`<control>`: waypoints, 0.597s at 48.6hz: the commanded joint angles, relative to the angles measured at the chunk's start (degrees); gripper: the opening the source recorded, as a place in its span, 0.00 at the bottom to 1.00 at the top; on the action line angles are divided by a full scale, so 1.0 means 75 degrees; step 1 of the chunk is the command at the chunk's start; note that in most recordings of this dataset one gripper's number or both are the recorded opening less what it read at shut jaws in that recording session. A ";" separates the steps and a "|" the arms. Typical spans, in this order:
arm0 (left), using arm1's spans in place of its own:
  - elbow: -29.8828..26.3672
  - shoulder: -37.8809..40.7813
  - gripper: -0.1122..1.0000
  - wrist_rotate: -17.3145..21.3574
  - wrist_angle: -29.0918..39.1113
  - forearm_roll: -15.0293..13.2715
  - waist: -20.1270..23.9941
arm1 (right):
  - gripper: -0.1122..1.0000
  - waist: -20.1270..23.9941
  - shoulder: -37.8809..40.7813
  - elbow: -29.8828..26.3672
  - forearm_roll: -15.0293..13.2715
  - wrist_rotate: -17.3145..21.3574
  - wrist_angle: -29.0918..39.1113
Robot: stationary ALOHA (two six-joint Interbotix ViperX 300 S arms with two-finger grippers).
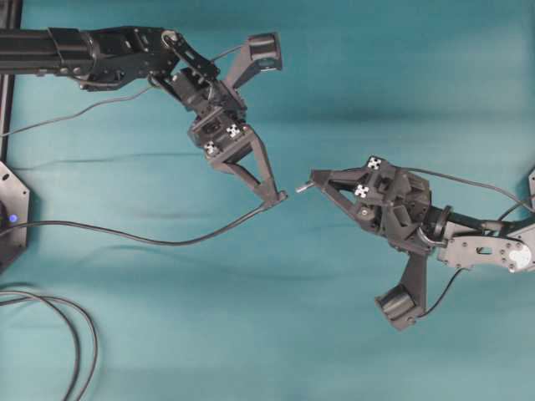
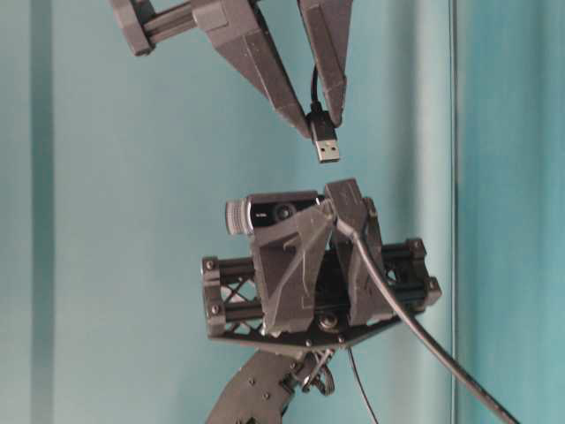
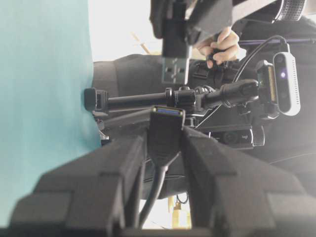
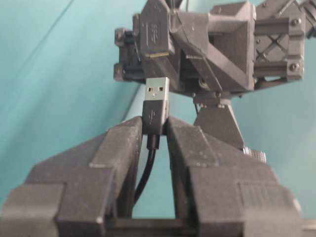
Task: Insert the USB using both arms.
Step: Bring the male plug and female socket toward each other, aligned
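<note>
USB [image 4: 156, 106] tip toward socket [image 4: 157, 35]

the near bodies of both black lattice-framed end effectors blur out at the bottom of their wrist views. in the overhead view the silver-tipped black usb plug [image 1: 302, 187] is too small to read (only a pale glint shows). the thick looped black cable [image 1: 73, 322] runs off the bottom left edge. the table-level view crops the upper end effector's [image 2: 322, 113] frame at the top.
</note>
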 commanded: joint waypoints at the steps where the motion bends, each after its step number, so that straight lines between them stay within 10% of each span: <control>1: -0.0234 -0.0047 0.37 0.0000 0.0012 -0.0070 -0.0070 | 0.27 0.0012 -0.0059 -0.0199 -0.0082 0.0012 0.0000; 29: -0.0352 0.0023 0.37 -0.0070 -0.0082 -0.0070 -0.0117 | 0.27 0.0117 -0.0012 -0.0211 -0.0082 0.0023 -0.0129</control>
